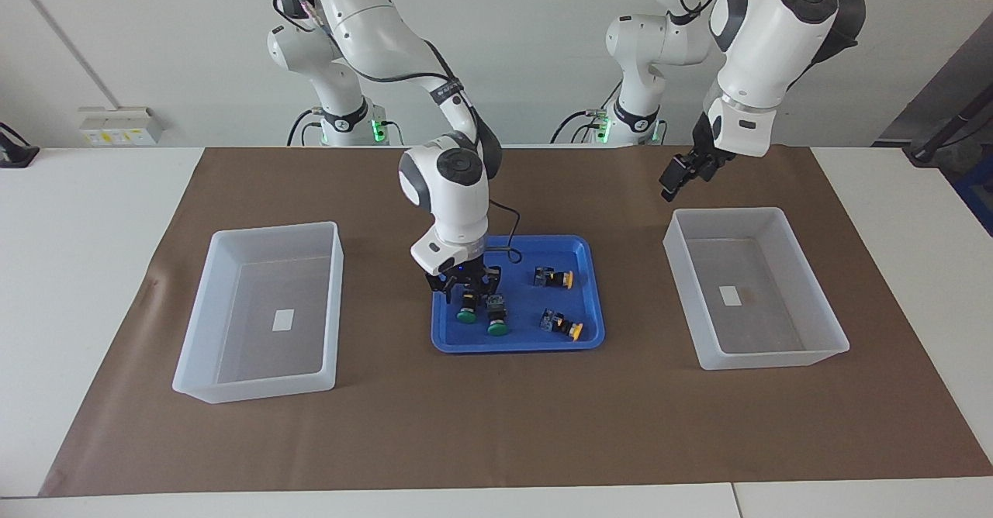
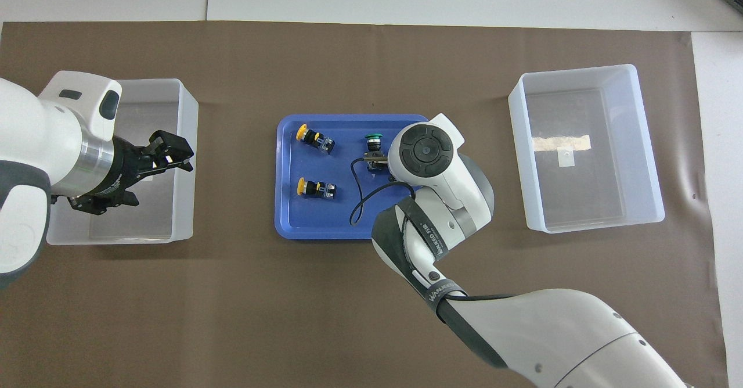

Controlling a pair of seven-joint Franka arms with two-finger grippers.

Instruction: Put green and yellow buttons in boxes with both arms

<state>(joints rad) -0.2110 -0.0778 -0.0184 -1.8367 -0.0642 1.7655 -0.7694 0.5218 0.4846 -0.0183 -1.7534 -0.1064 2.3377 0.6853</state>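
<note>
The left gripper (image 1: 683,173) hangs in the air over the tray-side wall of the box at the left arm's end (image 1: 830,340), wrist tilted; I cannot tell how its fingers stand. The right arm bends steeply down into the blue tray (image 1: 593,301), and the right gripper (image 1: 468,287) stands spread astride one green button (image 1: 468,309). A second green button (image 1: 496,318) lies just beside it. Both yellow buttons (image 1: 555,277) (image 1: 562,324) lie toward the tray's left-arm edge, well apart from the gripper. The other box (image 1: 194,363) stands at the right arm's end.
</note>
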